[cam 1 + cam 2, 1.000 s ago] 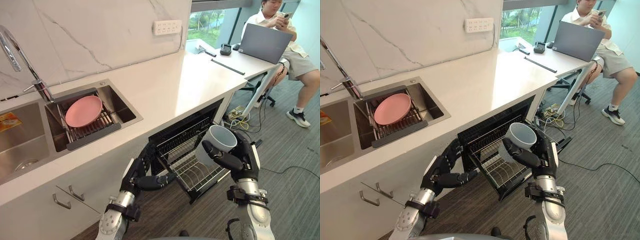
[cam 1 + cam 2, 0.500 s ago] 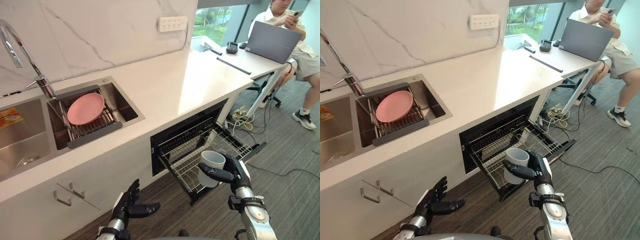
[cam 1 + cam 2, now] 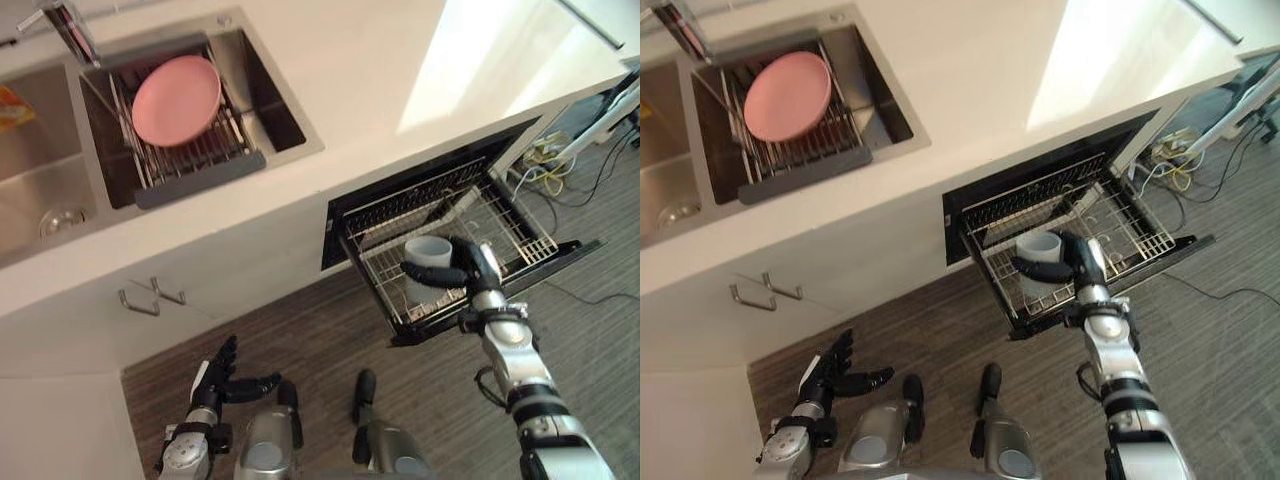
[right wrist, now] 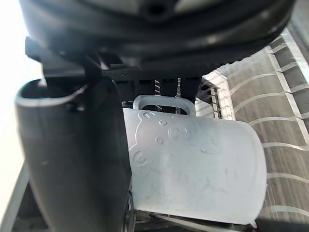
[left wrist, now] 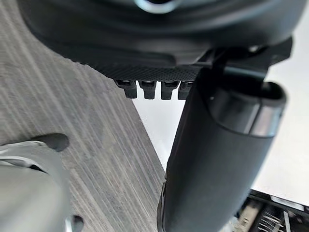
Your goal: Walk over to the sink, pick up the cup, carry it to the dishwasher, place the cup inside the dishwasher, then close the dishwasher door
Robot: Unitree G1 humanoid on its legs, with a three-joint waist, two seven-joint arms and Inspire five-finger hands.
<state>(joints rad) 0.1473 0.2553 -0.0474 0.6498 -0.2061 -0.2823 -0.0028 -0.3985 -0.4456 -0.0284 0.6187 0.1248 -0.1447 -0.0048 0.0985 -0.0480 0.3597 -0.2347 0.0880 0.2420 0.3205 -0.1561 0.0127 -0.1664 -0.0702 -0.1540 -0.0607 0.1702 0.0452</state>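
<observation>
The right arm rises from the lower right; its right hand (image 3: pixel 478 272), centre right, has fingers curled round the cup (image 3: pixel 418 288). The left hand (image 3: pixel 212 383), lower left, is spread straight.

I see a pink plate (image 3: pixel 176 99) lying on a dark wire rack (image 3: pixel 200 170), set into the pale bench (image 3: pixel 400 60). Under the bench, two metal handles (image 3: pixel 170 295) sit on a cupboard front. The floor (image 3: pixel 300 330) is grey-brown and striped, with a bundle of cables (image 3: pixel 548 152) far on my right.
</observation>
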